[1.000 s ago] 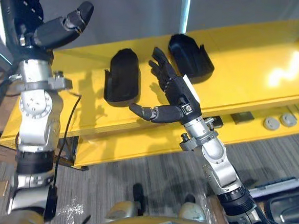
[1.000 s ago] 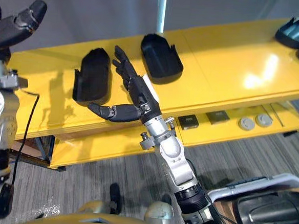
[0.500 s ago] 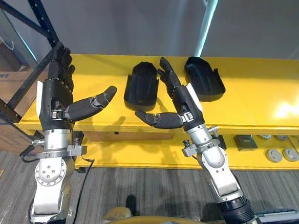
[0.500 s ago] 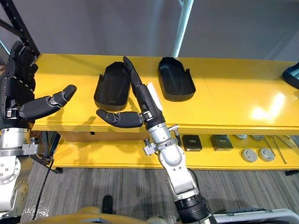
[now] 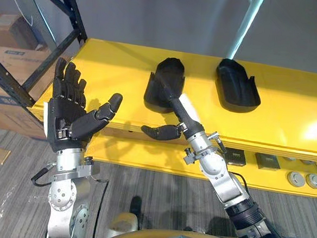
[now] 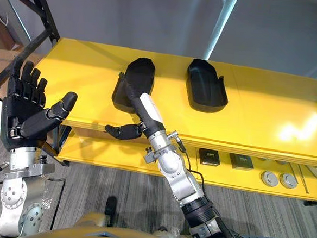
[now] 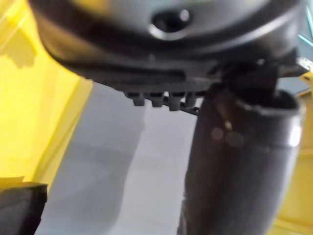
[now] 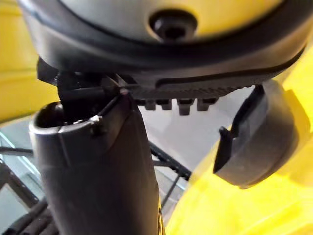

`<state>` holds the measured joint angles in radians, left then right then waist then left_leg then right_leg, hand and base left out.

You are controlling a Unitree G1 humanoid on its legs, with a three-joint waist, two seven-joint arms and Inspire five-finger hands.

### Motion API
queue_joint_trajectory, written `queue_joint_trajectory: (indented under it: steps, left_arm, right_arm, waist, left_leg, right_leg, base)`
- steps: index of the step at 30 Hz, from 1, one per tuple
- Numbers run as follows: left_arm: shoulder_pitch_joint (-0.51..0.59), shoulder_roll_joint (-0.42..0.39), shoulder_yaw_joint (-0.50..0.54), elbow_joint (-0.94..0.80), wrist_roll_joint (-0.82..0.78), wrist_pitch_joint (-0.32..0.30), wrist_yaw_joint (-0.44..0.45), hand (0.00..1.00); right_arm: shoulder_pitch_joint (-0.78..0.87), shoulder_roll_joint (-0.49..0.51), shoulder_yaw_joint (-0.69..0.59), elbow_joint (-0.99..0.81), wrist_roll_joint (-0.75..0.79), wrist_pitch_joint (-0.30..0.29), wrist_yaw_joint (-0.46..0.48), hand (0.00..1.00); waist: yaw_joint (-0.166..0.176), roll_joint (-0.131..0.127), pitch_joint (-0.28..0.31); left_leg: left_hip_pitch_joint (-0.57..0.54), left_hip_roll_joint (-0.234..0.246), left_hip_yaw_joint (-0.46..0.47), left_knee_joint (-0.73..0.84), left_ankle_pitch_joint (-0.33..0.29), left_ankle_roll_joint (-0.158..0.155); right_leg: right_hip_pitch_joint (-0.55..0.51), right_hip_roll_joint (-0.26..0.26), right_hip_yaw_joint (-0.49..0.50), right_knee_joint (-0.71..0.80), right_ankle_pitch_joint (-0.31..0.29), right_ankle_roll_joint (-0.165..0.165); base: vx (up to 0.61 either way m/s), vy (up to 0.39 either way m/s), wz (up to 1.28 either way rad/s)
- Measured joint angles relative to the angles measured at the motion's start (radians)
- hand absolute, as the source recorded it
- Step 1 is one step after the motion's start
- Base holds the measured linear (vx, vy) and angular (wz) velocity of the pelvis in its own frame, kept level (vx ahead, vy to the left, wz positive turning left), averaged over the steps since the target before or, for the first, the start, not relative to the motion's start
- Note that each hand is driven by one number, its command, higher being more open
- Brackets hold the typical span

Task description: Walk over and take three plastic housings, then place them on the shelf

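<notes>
While two black plastic shells lie on top of the yellow shelf [image 6: 267, 113], the left housing [image 6: 135, 79] and the right housing [image 6: 205, 92] apart, small parts [image 6: 209, 156] are kept on its lower tier. The right hand [image 6: 144, 108] is laid out flat with straight fingers over the shelf's front edge, its fingertips lost against the left housing. The left hand [image 6: 23, 109] is held spread wide before the shelf's left end.

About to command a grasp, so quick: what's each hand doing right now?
Left hand: open, holding nothing.
Right hand: open, fingers straight at the left plastic housing, nothing gripped.
</notes>
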<state>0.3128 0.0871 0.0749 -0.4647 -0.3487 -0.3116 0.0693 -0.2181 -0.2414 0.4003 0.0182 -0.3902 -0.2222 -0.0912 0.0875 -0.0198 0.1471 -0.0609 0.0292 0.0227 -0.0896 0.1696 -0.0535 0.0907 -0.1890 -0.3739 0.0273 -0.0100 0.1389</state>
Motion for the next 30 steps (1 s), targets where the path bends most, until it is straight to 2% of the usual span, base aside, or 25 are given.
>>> queue_joint_trajectory:
  steps: [4,10,13,18,24,30]
  left_arm:
    - [-0.004,0.000,-0.015,0.000,-0.004,0.000,0.016,1.00]
    - [-0.004,0.000,-0.043,0.000,-0.048,0.000,0.018,1.00]
    - [-0.003,0.000,-0.044,0.000,-0.051,0.000,0.018,1.00]
    - [-0.001,-0.004,-0.050,0.000,-0.055,0.000,0.014,1.00]
    - [0.013,-0.011,-0.050,0.000,-0.077,0.000,0.002,1.00]
    - [0.013,-0.011,-0.051,0.000,-0.077,0.000,-0.015,1.00]
  right_arm:
    - [-0.044,0.000,0.010,0.036,-0.110,0.043,-0.060,1.00]
    - [-0.104,0.004,0.003,0.125,-0.155,0.127,-0.208,1.00]
    - [-0.113,0.005,-0.003,0.128,-0.165,0.148,-0.236,1.00]
    - [-0.160,0.011,-0.030,0.176,-0.195,0.159,-0.291,1.00]
    - [-0.189,0.011,-0.037,0.222,-0.229,0.172,-0.311,1.00]
    - [-0.196,0.011,-0.038,0.237,-0.231,0.187,-0.335,1.00]
  waist:
    - [0.007,-0.001,0.038]
    - [0.020,0.010,0.075]
    - [0.019,0.010,0.081]
    - [0.020,0.024,0.097]
    - [0.023,0.037,0.113]
    - [0.027,0.036,0.114]
  left_leg:
    - [-0.002,0.000,-0.003,0.000,0.004,0.001]
    - [-0.008,-0.002,-0.016,0.000,0.007,0.001]
    - [-0.008,-0.002,-0.023,0.000,0.009,0.003]
    - [-0.006,-0.002,-0.029,0.000,0.014,0.006]
    - [-0.002,-0.001,-0.034,0.000,0.013,-0.002]
    - [-0.002,-0.002,-0.040,0.000,0.016,-0.002]
  right_leg:
    - [-0.004,-0.001,-0.001,0.008,-0.002,-0.003]
    - [-0.004,-0.001,-0.013,0.012,-0.003,-0.004]
    - [-0.004,-0.001,-0.020,0.022,-0.004,-0.005]
    - [0.001,-0.001,-0.028,0.025,-0.006,-0.007]
    - [0.006,-0.001,-0.034,0.028,-0.008,-0.011]
    - [0.009,-0.001,-0.040,0.028,-0.009,-0.013]
  base:
    - [-0.01,-0.001,0.01]
    - [0.00,-0.015,0.06]
    - [0.02,-0.022,0.07]
    - [0.01,-0.012,0.03]
    - [-0.01,-0.005,0.00]
    - [0.00,-0.009,0.02]
